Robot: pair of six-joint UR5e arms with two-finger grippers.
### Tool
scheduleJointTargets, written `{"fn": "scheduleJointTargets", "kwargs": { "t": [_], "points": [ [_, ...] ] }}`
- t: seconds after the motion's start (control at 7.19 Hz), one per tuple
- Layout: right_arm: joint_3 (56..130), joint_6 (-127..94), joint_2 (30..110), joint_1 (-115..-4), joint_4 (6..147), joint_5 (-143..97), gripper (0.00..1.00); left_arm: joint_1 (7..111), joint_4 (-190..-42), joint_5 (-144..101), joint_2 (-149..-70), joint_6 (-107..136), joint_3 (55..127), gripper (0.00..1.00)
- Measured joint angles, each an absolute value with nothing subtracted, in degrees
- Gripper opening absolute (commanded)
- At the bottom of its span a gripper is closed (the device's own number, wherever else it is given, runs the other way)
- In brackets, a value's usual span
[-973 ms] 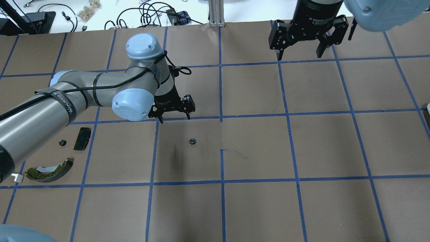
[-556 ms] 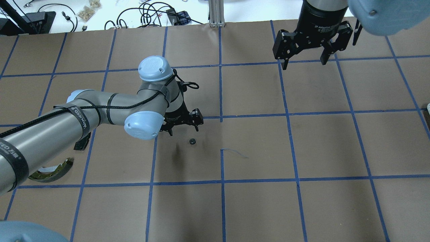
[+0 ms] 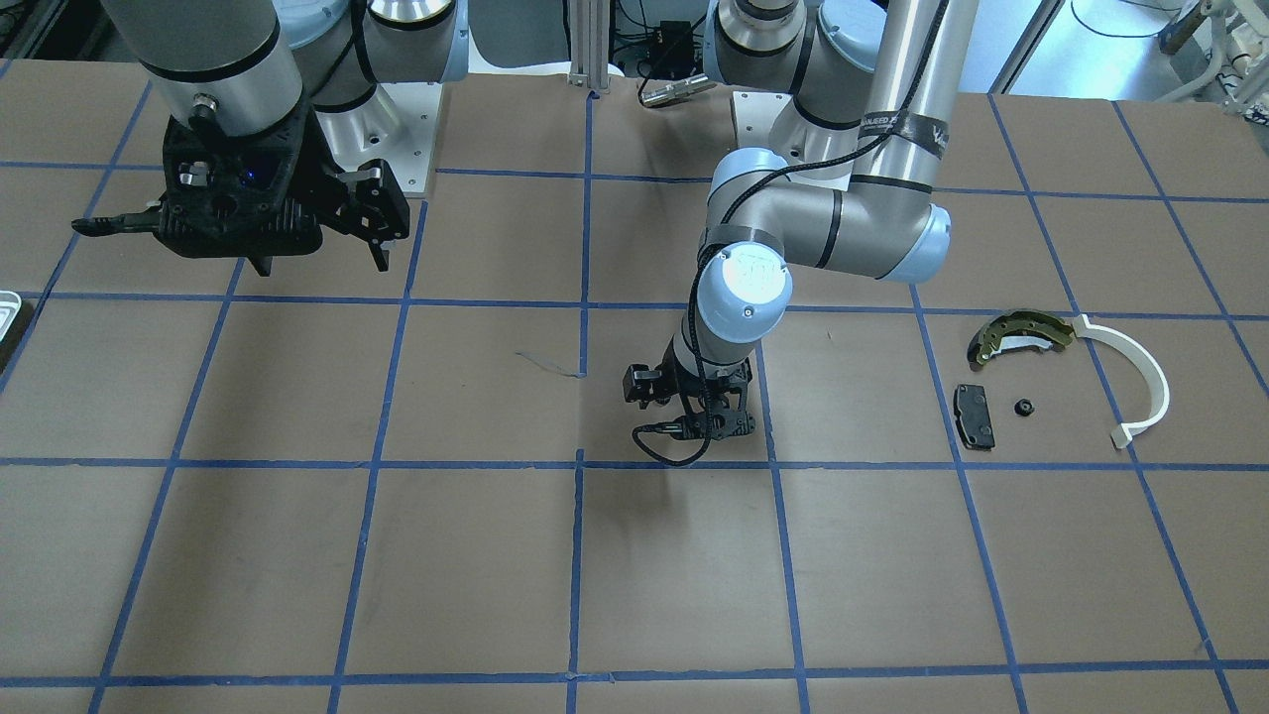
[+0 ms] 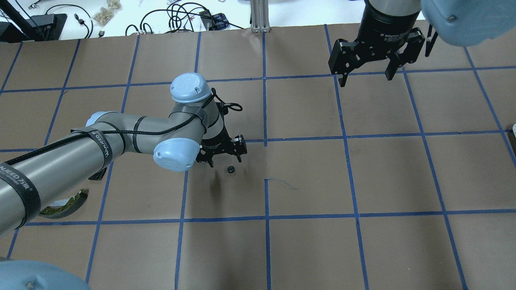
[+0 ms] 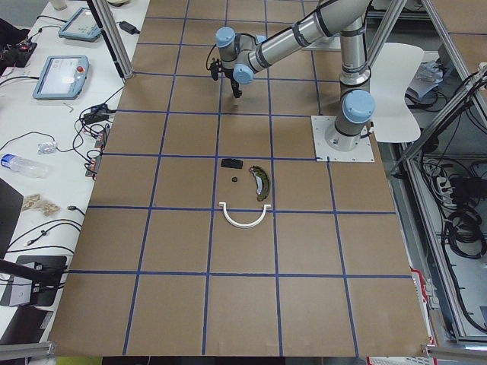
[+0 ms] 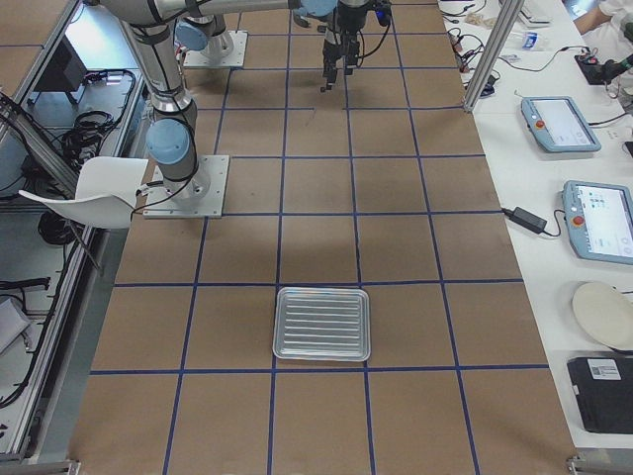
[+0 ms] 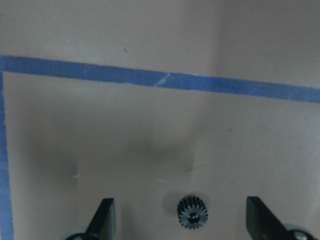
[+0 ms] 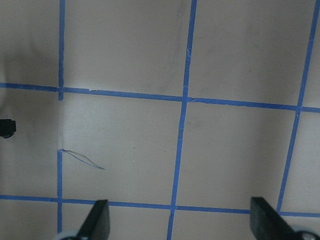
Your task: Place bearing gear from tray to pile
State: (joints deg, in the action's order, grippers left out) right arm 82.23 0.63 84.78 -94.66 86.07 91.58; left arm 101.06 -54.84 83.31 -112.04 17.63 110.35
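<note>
In the front-facing view, the pile point(image 3: 1019, 334) is lying well right of your left gripper point(image 3: 694, 416). Overhead, the bearing gear point(image 4: 230, 169) is resting on the paper point(image 4: 306, 173) just beside those spread, empty jaws, while the right gripper point(image 4: 366, 80) is hanging released, holding nothing. In the left wrist view, the gear is sitting between the fingers point(image 7: 105, 217), nearly centred; be lowering straight, closing across its teeth, not nudging it.

Even bright overhead light; soft shadows under arms; left wrist view blurred.
</note>
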Motion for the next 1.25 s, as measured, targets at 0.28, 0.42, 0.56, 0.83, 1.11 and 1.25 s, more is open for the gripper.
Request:
{"fn": "scheduleJointTargets", "kwargs": {
  "t": [0.28, 0.42, 0.56, 0.83, 1.11, 1.25],
  "points": [
    [82.23, 0.63, 84.91, -94.6, 86.54, 91.32, 1.0, 101.13, -54.81, 82.48, -112.61, 17.68, 110.39, 0.71],
    [82.21, 0.7, 84.93, -94.54, 86.72, 91.24, 1.0, 101.15, -54.82, 82.18, -112.88, 17.72, 110.39, 0.69],
    [82.21, 0.82, 84.9, -94.51, 86.77, 91.23, 1.0, 101.16, -54.84, 82.06, -113.14, 17.72, 110.39, 0.47],
    [82.36, 1.08, 84.71, -94.49, 86.68, 91.23, 1.0, 101.16, -54.93, 82.01, -113.42, 17.63, 110.34, 0.0],
    [83.05, 1.23, 84.65, -94.48, 86.85, 91.23, 1.0, 101.16, -55.07, 81.58, -113.46, 17.37, 110.28, 0.0],
    [83.4, 1.24, 84.65, -94.48, 86.92, 91.21, 1.0, 101.11, -55.2, 81.33, -113.43, 17.02, 110.13, 0.0]
  ]
}}
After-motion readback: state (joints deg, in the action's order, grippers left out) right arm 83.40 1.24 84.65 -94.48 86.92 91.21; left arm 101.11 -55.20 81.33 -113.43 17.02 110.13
